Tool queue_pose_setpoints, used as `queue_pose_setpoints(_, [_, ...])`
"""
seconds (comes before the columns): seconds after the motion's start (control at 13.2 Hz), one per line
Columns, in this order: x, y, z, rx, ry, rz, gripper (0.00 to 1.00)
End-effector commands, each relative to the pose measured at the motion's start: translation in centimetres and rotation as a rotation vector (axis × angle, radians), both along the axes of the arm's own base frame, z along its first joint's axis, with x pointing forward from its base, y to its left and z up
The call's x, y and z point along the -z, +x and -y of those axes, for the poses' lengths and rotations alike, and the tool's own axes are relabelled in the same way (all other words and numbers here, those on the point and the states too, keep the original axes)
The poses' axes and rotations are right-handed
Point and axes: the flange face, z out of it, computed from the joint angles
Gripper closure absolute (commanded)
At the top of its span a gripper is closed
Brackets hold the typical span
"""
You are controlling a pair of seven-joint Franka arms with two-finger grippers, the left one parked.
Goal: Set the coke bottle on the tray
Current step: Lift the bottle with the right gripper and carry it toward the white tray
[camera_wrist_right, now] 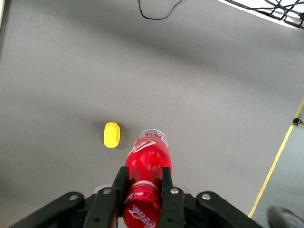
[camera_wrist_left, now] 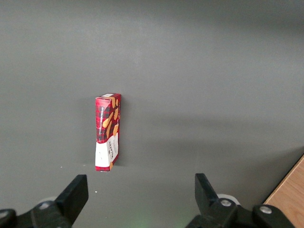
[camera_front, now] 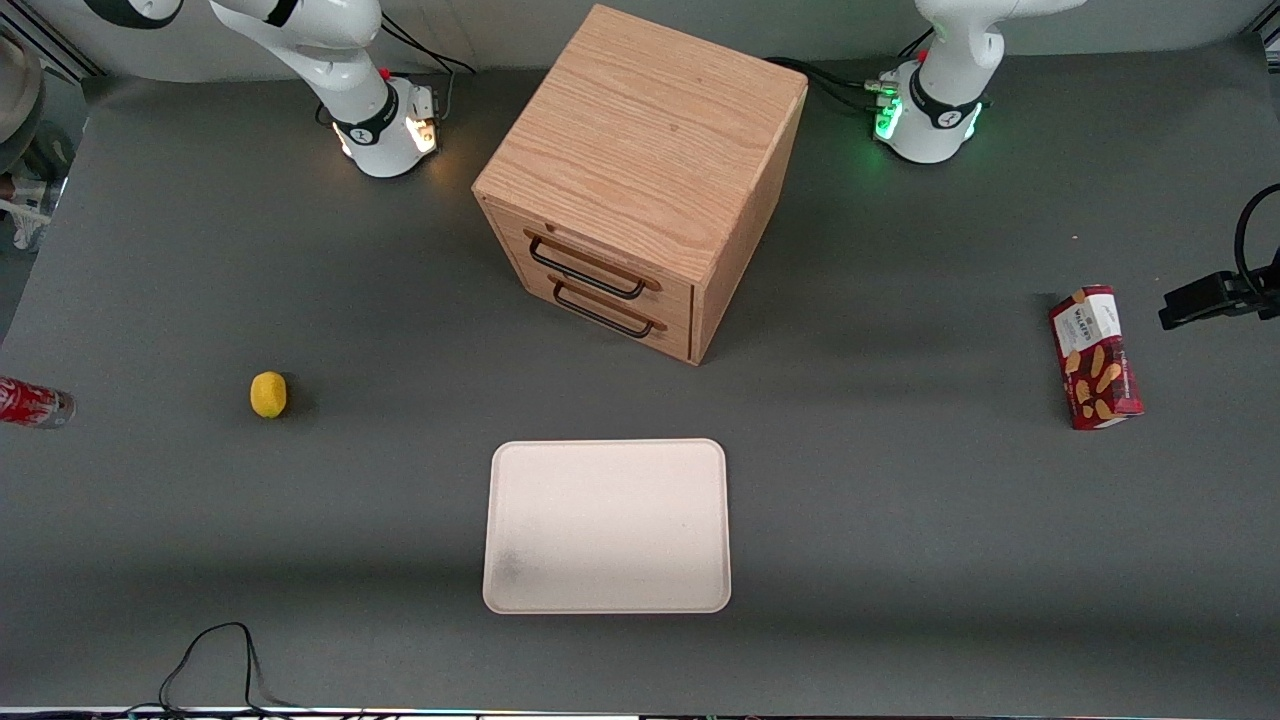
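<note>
My right gripper (camera_wrist_right: 145,179) is shut on the coke bottle (camera_wrist_right: 147,159), its fingers (camera_wrist_right: 119,183) clamped on the neck just below the red cap. The bottle points away from the wrist with its clear base outermost, held above the grey table. In the front view only part of the bottle (camera_front: 32,403) shows at the frame's edge, toward the working arm's end of the table; the gripper itself is out of that view. The cream-white tray (camera_front: 607,525) lies flat and empty near the front camera, in front of the drawer cabinet.
A lemon (camera_front: 268,394) lies on the table between the bottle and the tray; it also shows in the right wrist view (camera_wrist_right: 112,134). A wooden two-drawer cabinet (camera_front: 640,180) stands mid-table. A red biscuit box (camera_front: 1095,357) lies toward the parked arm's end. A black cable (camera_front: 215,660) loops at the near edge.
</note>
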Motion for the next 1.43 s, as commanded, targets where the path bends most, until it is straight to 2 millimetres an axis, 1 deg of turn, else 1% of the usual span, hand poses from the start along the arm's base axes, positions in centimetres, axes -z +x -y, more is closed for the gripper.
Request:
queue_pose_setpoints(0.0, [-1.4, 0.4, -2.3, -0.060, -0.013, 0.020, 1.00])
queue_pose_setpoints(0.08, [-2.4, 1.1, -4.6, -0.095, -0.008, 0.047, 1.00])
queue_pose_setpoints(0.15, [-2.5, 1.8, -6.7, -0.124, 0.000, 0.058, 1.00])
queue_pose_setpoints(0.3, [-2.3, 3.3, -11.8, -0.143, 0.018, 0.079, 1.00])
queue_pose_setpoints(0.45, [-2.3, 4.2, -18.0, -0.131, 0.040, 0.097, 1.00])
queue_pose_setpoints(0.6, [-2.3, 4.7, -24.8, -0.116, 0.053, 0.113, 1.00])
queue_pose_setpoints(0.68, [-1.8, 4.8, -27.9, -0.085, 0.062, 0.113, 1.00])
queue_pose_setpoints(0.83, [-1.5, 4.5, -34.7, -0.063, 0.075, 0.131, 1.00])
queue_pose_setpoints(0.98, [-1.3, 3.6, -41.3, -0.071, 0.089, 0.154, 1.00])
queue_pose_setpoints(1.13, [-0.9, 2.6, -46.3, -0.045, 0.107, 0.167, 1.00])
queue_pose_setpoints(1.28, [-0.2, 1.9, -49.7, -0.016, 0.120, 0.172, 1.00])
queue_pose_setpoints(1.36, [0.6, 2.0, -50.6, -0.008, 0.120, 0.165, 1.00])
